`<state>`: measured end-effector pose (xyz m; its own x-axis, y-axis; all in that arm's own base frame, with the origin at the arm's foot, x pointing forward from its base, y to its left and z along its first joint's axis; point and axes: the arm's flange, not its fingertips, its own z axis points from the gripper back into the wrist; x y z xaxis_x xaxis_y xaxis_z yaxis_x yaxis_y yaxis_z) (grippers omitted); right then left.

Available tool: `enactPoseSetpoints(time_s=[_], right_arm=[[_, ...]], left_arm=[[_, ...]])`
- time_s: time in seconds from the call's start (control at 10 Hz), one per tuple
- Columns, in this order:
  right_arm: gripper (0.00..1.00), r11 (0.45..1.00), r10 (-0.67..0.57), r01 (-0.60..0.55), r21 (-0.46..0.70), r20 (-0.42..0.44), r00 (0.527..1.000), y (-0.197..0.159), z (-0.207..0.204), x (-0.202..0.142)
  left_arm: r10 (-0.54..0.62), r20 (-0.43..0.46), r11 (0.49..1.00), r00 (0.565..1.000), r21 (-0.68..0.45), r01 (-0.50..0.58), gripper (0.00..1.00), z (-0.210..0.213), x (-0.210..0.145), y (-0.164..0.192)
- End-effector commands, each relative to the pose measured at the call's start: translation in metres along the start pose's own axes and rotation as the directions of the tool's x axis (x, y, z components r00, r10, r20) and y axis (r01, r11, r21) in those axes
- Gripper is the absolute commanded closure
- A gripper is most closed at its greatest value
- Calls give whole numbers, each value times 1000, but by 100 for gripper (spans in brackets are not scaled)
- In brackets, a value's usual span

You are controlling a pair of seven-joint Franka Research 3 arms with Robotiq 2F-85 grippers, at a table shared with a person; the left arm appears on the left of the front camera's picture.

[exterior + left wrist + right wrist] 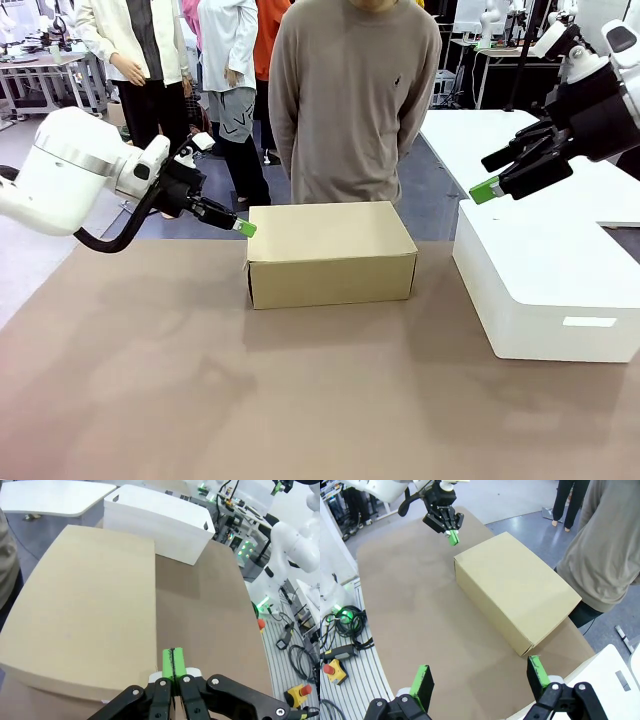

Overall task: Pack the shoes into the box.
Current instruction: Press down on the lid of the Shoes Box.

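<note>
- Box [331, 254] mid-table, lid down, 12 o'clock from the camera, right in front of person [352, 100].
- L gripper [245, 228] at box's 9 o'clock top corner, pads pressed together, holding nothing.
- R gripper [486, 189] up at 2 o'clock over white box [548, 285], fingers wide apart, empty.

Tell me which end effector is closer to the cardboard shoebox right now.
Left. The left end effector, shut, sits right at the cardboard shoebox's top left corner. The right end effector, open, hangs well off to the right, above the white box.
</note>
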<state>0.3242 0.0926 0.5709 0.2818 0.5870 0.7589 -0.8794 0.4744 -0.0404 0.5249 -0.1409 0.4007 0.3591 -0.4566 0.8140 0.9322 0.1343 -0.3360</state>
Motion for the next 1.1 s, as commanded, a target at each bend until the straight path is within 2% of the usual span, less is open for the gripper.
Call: enactPoseSetpoints(time_s=[0.0,0.5,0.6,0.7,0.9,1.0], right_arm=[[0,1000,8,-8,13,22,1000,-2,0,0],[0,1000,8,-8,13,22,1000,-2,0,0],[0,1000,8,-8,13,22,1000,-2,0,0],[0,1000,8,-8,13,22,1000,-2,0,0],[0,1000,8,-8,13,22,1000,-2,0,0],[0,1000,8,-8,13,22,1000,-2,0,0]], left_arm=[[2,18,1000,1000,5,-2,100,0,1,0],[0,0,1000,1000,0,0,100,0,0,0],[-21,-105,998,994,51,27,100,10,15,-10],[-38,-172,996,984,75,51,100,19,24,-18],[-15,-277,996,961,83,40,100,31,37,-31],[-3,-304,994,953,106,37,95,35,41,-38]])
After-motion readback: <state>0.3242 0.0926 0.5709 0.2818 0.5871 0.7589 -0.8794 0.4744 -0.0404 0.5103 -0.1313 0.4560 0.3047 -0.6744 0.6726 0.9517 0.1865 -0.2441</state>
